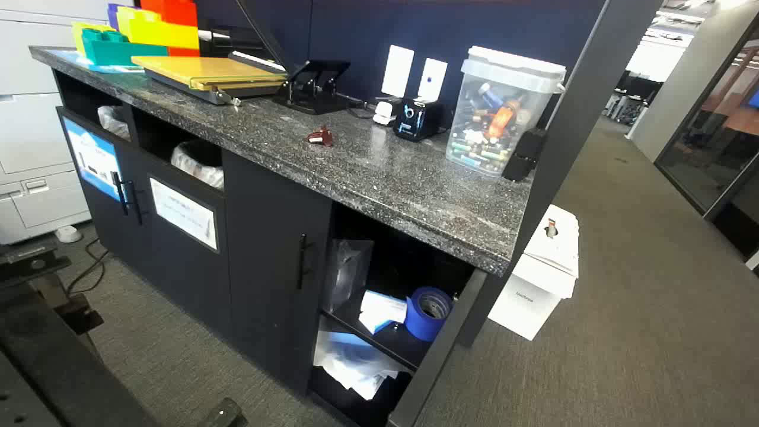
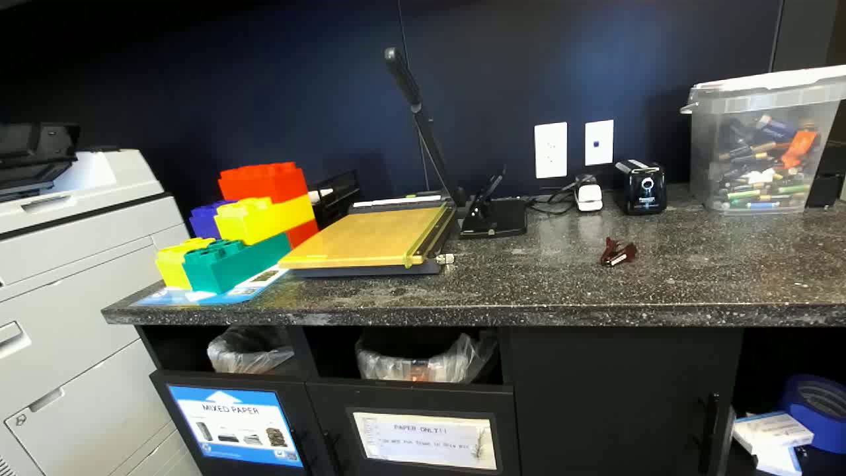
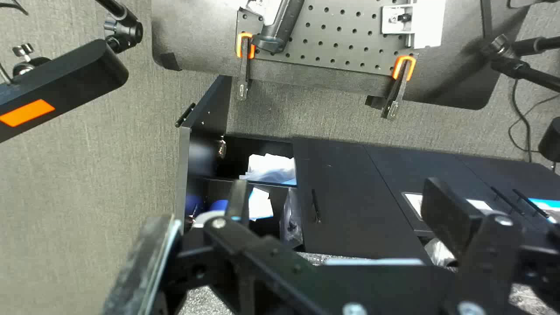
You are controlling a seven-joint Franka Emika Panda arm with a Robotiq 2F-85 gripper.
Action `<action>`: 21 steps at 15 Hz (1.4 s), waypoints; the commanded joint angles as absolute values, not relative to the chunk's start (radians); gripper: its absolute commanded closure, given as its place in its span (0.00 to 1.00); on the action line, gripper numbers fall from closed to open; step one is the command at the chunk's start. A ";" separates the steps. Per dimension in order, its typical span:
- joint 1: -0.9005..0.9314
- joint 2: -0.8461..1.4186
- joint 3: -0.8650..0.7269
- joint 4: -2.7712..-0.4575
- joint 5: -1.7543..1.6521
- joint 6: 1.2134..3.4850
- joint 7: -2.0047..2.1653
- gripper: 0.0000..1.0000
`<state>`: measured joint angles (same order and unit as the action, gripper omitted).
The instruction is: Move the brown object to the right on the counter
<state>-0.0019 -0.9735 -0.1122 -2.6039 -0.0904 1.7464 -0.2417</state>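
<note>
Wrist view: my gripper (image 3: 339, 201) is released, its two fingers (image 3: 455, 214) spread wide. Past the gap I see black cabinet fronts (image 3: 350, 175); beside them a cabinet door (image 3: 212, 113) stands open. At the top of the view, two orange-ended clamps (image 3: 396, 94) sit at the edge of a perforated plate (image 3: 332, 37).

Object position: in both exterior views the brown object (image 2: 619, 254) lies on the counter (image 2: 542, 287), touching only the speckled top and apart from its neighbours. In an exterior view it rests nearer the front edge than a small black device (image 2: 644, 188) behind it. To its right is a filled, lidded clear tub (image 2: 760, 102). To its left, in order: a black desk device (image 2: 496, 225), a paper cutter (image 2: 370, 235) with its arm raised, and stacked large blocks (image 2: 261, 218) in red, yellow, green and purple.

Below the counter, in an exterior view, I note a roll of blue tape (image 1: 418, 326) just beside a white box (image 1: 385, 305) on a shelf (image 1: 397, 349).
</note>
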 commanded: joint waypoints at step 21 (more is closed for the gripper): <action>0.036 -0.082 0.175 -2.158 0.043 2.332 0.444 0.00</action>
